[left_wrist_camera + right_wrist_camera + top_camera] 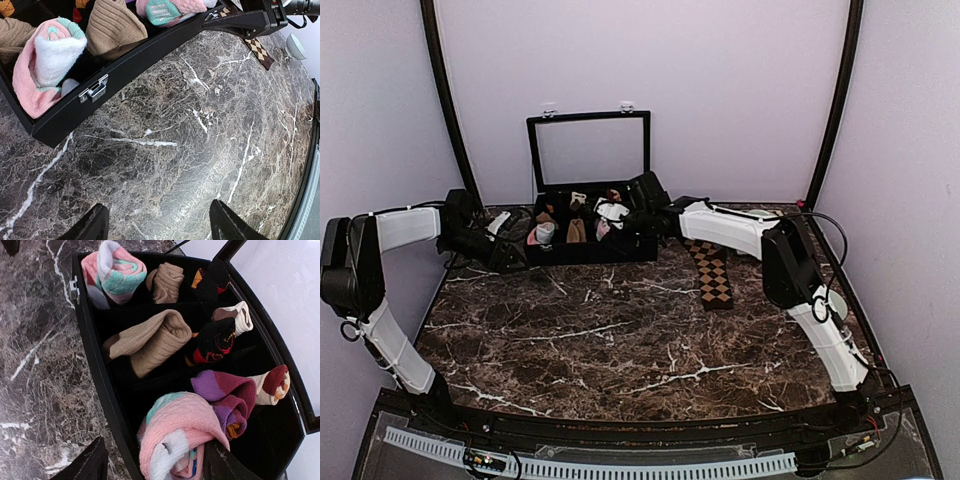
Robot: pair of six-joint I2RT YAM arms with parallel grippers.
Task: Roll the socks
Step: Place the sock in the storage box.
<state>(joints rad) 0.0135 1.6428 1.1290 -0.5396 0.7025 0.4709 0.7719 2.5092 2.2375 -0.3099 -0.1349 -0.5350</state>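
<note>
1. From above, both grippers are dark shapes against the black compartment box (590, 252), so their jaws cannot be read there. Only the wrist views show them.
2. The dark brown checked sock (714, 275) lies flat on the marble table (620, 340), to the right of the box. Its far end disappears under the right arm.
3. The pink sock (175, 435) is rolled, with mint-green and white patches. It sits in a compartment against the box's front wall, and the picture edge cuts off its lower part.
4. The right gripper (156, 441) has its jaws spread wide and grips nothing. One finger hangs over the marble outside the front wall, the other inside the box beside the roll, so the pink sock lies between them. Whether the inner finger touches the roll cannot be told.
5. The left gripper (159, 204) shows only its fingertips. They stand wide apart above the marble in front of the box's latch (95, 91), with nothing held.
6. A second pink roll (45, 60) and a tan ribbed sock (115, 27) fill the compartments nearest the left gripper.
</note>
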